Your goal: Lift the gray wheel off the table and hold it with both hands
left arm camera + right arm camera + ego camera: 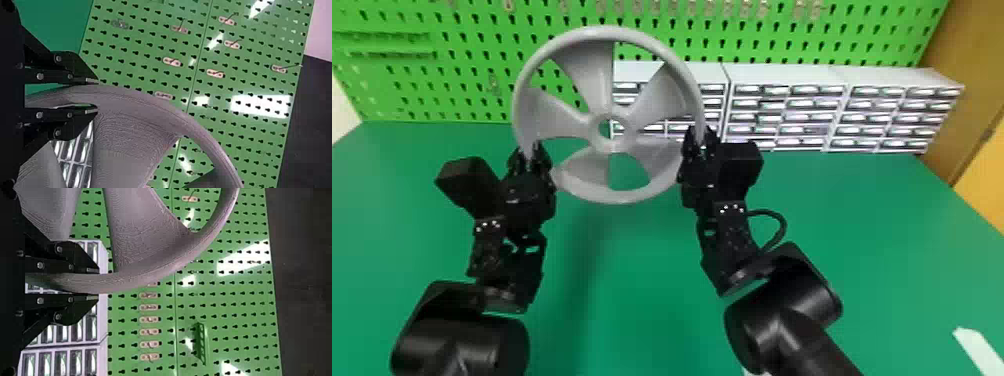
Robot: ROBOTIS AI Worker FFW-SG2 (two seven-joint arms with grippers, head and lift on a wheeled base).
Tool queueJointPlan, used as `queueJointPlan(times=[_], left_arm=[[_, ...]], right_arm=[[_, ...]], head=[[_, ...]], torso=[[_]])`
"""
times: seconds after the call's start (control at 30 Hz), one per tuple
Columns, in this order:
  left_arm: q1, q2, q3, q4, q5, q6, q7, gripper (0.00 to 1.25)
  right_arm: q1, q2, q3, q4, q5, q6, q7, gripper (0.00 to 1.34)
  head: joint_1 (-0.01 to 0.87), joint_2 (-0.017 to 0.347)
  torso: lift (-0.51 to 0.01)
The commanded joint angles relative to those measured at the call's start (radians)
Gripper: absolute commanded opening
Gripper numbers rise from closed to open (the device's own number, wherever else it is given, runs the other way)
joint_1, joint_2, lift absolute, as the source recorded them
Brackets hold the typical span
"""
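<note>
In the head view the gray wheel (599, 102) is held up above the table, its face toward the camera. My left gripper (531, 154) is shut on the rim at the wheel's lower left, and my right gripper (701, 140) grips the rim on the right side. The left wrist view has the rim (129, 100) running between the two fingers of my left gripper (97, 96). Likewise, in the right wrist view, the rim (156, 272) passes between the fingers of my right gripper (98, 282).
The green table (632, 280) lies beneath both arms. Behind the wheel stand a green pegboard (467, 90) and white drawer cabinets (787, 75), the latter toward the right. A white strip (982, 350) lies near the right front.
</note>
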Motion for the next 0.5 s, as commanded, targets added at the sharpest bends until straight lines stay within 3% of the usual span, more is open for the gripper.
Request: queueJointPlan(times=[0.0,0.47], left_arm=[[0.0,0.001,0.0,0.0,0.002,0.002,0.0,0.29],[0.002,0.001,0.002,0.0,-0.003,0.003,0.0,0.29]], right_arm=[[0.0,0.0,-0.002,0.0,0.0,0.0,0.0,0.25],[0.0,-0.001,0.004,0.0,0.002,-0.003,0.0,0.25]], head=[[0.711,0.015],[0.711,0.015]], torso=[[-0.098],[-0.098]])
